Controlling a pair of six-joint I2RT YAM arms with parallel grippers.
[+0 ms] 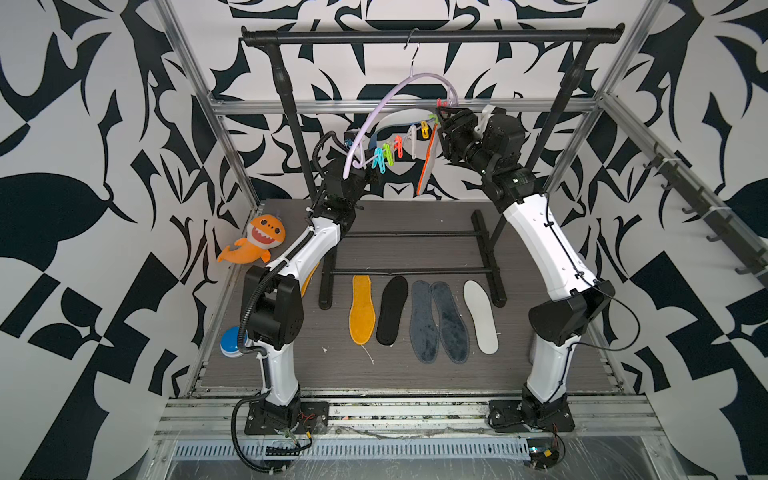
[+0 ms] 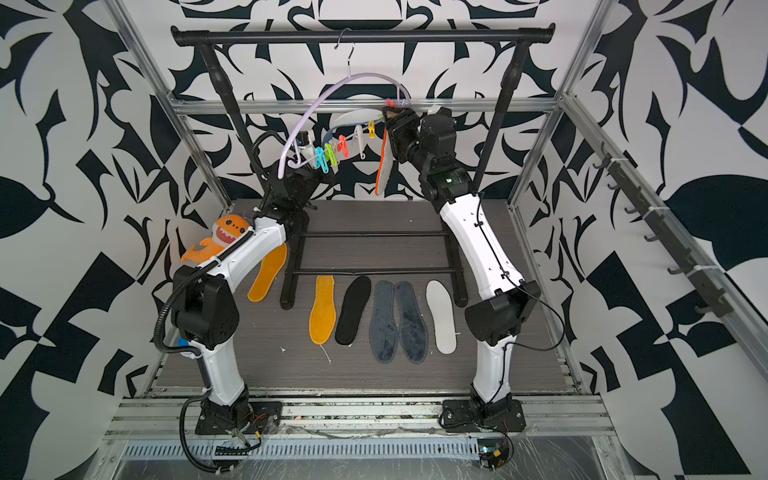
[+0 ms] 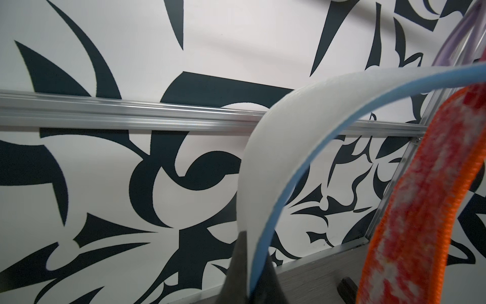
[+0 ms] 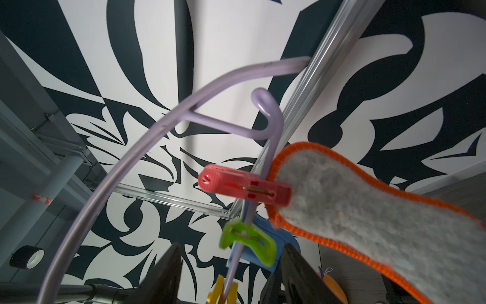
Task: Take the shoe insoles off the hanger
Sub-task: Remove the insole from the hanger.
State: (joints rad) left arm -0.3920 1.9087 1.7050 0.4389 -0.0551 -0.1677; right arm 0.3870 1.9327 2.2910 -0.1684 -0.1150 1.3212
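Note:
The lilac hanger [image 1: 399, 89] hangs tilted from the black rail, its pegs in a row. My left gripper [image 3: 253, 247] is shut on a white insole [image 3: 276, 147] with a blue underside, which curves up toward the hanger [image 2: 353, 114]. A grey insole with orange rim [image 4: 355, 210] hangs from a red peg [image 4: 244, 188]. My right gripper [image 4: 231, 260] is open at the hanger's high end. Its fingers stand either side of the bar and a green peg [image 4: 247, 239]. Several insoles lie on the table: orange [image 1: 361, 309], black [image 1: 392, 309], two dark grey-blue [image 1: 424, 322] and white [image 1: 480, 316].
The black rail [image 1: 432, 35] spans the back and its base bars [image 1: 411, 272] lie on the table behind the insoles. An orange plush shark [image 1: 253, 243] sits at the left wall. A blue and white round object [image 1: 232, 343] lies by the left arm's elbow.

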